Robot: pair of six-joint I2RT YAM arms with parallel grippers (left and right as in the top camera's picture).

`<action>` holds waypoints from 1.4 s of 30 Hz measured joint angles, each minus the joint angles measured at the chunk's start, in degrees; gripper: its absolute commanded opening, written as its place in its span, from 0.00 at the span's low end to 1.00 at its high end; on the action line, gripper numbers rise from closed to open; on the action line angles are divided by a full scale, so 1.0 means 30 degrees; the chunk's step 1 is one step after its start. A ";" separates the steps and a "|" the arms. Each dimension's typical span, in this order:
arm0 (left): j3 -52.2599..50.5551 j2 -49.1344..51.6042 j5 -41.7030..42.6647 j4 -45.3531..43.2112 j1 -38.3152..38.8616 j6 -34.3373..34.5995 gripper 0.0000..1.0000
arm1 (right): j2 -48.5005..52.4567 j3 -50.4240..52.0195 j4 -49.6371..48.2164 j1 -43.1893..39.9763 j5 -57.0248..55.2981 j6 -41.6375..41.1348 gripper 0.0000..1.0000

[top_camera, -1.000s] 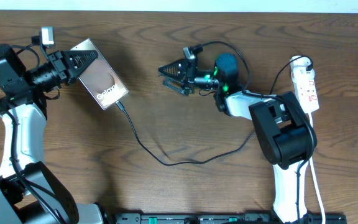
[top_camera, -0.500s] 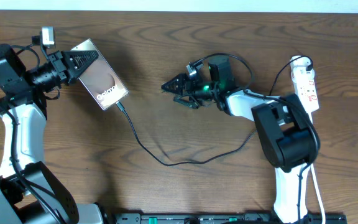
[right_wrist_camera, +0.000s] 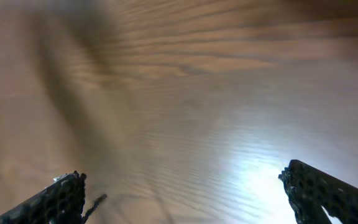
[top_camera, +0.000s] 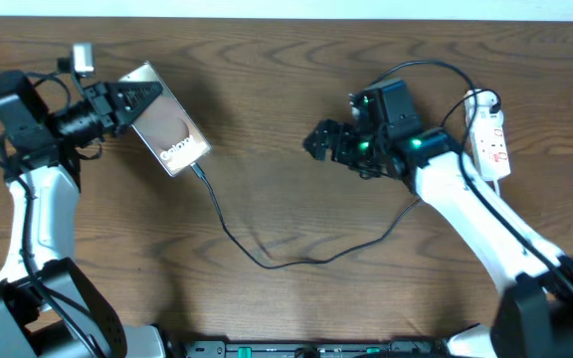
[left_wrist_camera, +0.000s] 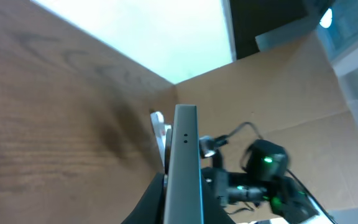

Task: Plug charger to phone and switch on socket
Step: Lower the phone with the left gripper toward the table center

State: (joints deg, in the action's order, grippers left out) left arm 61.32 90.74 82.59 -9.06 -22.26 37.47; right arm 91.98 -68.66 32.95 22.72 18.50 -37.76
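The bronze phone (top_camera: pixel 172 127) with white lettering is held tilted off the table by my left gripper (top_camera: pixel 135 95), which is shut on its upper end. In the left wrist view its thin edge (left_wrist_camera: pixel 186 163) stands between my fingers. The thin black charger (top_camera: pixel 267 261) meets the phone's lower end, then loops across the table towards the right. My right gripper (top_camera: pixel 318 140) hangs open and empty over bare wood at the middle right, away from the cable; its fingers (right_wrist_camera: pixel 321 192) stand wide apart. The white socket (top_camera: pixel 491 135) lies at the far right.
The right arm (top_camera: pixel 466 204) crosses between the cable loop and the socket. Thick black robot cables (top_camera: pixel 416 70) arch above the right wrist. The right arm also shows in the left wrist view (left_wrist_camera: pixel 263 171), in front of a cardboard wall (left_wrist_camera: pixel 291 81).
My right arm has pulled back to the right and stretched out, so its gripper now sits further right. The left gripper, phone and cable have barely moved.
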 measured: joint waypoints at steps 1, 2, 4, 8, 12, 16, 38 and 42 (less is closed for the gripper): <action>-0.0284 0.0000 -0.0146 0.0022 0.0182 -0.0051 0.07 | -0.0423 0.0000 0.0736 0.0000 -0.0678 0.0044 0.99; -0.0714 0.0000 -0.0474 0.0015 0.0474 -0.0204 0.08 | -0.0685 0.0000 0.1202 0.0000 -0.1202 0.0087 0.99; -0.1537 0.0000 -0.0998 0.0029 0.0976 -0.0466 0.08 | -0.1122 0.0015 0.2025 0.0000 -0.2120 0.0160 0.99; -0.3512 0.0000 -0.2586 0.0058 0.2084 -0.0954 0.07 | -0.1253 0.0015 0.3191 0.0000 -0.3206 0.0255 0.99; -0.5144 0.0000 -0.4146 0.0102 0.2725 -0.1151 0.08 | -0.1253 0.0022 0.3548 0.0000 -0.3716 0.0262 0.99; -0.6200 0.0000 -0.5537 0.0131 0.2878 -0.1180 0.07 | -0.1253 0.0022 0.3599 0.0000 -0.3949 0.0262 0.99; -0.7111 0.0000 -1.2451 0.6091 0.2958 -0.2579 0.07 | -0.1260 0.0022 0.3934 0.0000 -0.4044 0.0262 0.99; -0.7111 0.0051 -1.3049 0.6572 0.2958 -0.2572 0.07 | -0.1253 0.0022 0.3942 0.0000 -0.4044 0.0262 0.99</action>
State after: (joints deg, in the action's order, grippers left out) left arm 39.99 90.89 43.44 10.66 -13.39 29.76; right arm 88.23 -68.60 44.77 22.72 6.37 -36.97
